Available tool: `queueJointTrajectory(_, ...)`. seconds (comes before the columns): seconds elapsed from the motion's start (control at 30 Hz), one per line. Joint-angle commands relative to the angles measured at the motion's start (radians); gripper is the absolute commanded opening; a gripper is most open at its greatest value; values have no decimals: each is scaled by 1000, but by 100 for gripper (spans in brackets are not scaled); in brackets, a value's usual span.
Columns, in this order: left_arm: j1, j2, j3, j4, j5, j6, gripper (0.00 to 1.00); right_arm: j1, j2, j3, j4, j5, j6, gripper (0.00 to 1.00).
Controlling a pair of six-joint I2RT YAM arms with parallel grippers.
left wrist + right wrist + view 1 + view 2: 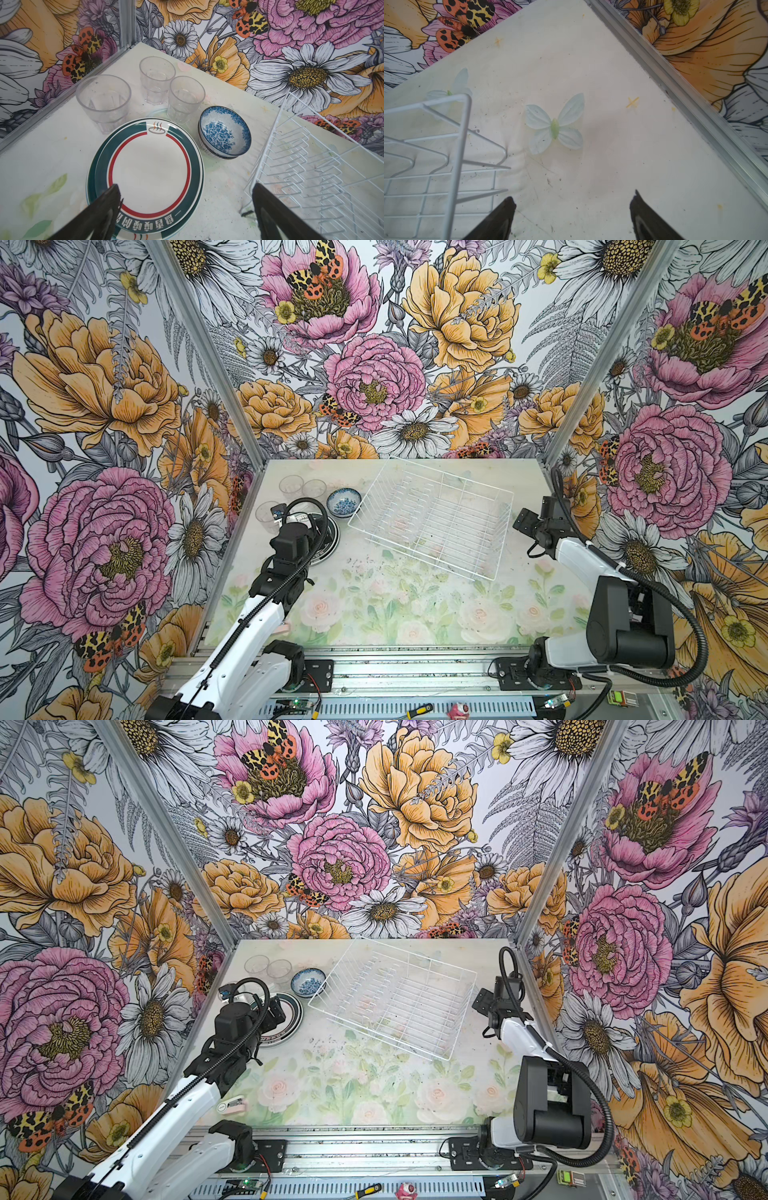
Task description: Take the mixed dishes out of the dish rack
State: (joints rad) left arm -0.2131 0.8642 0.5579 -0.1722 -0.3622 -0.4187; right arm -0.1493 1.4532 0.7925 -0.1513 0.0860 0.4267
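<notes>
Left wrist view pretty much tells the story: the dish rack [311, 176] looks bare, nothing in any slot, and both top views agree; everything that came out of it sits on the table [374, 614] off the rack's left end.

It's all sorted by kind, which looks deliberate. The plates [149, 172] lie flat in a stack of at least two near the rack's left front corner. The blue-patterned bowls [225, 132] are nested one inside another just beside the rack's left side. Three clear tumblers [104, 101] stand mouths up, farther out from the rack than the bowls, toward the wall corner. Stacking and nesting probably saves room and keeps things from tipping, so the unloading reads as done, or near enough.

The left gripper [186, 187] hangs over the near rim of the plate stack, jaws spread wide, nothing between them; the right gripper [573, 196] is off the rack's right end by its corner, over bare table, also wide apart and empty; neither seems to touch the rack.

Writing: the top plate has a dark green band, a red ring and a little steaming-bowl logo on the rim. There's also a row of white Chinese characters on the band, seen upside down from the wrist, so not safely readable. No brand name shows on the tumblers, bowls or rack.
</notes>
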Motion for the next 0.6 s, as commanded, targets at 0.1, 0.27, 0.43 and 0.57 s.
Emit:
queueJointTrajectory(0.1,79,-6,-39,111,-34,37,99,5,69,-15,134,-10,-79,87)
queueJointTrajectory(0.27,114,23,-63,161,-41,70,99,16,94,-57,247,-52,-125,87)
queueJointTrajectory(0.43,125,68,-86,210,-60,113,99,16,117,-57,287,-65,-133,87)
queueJointTrajectory(0.57,144,117,-95,269,-58,149,99,17,123,-79,404,-122,-142,87)
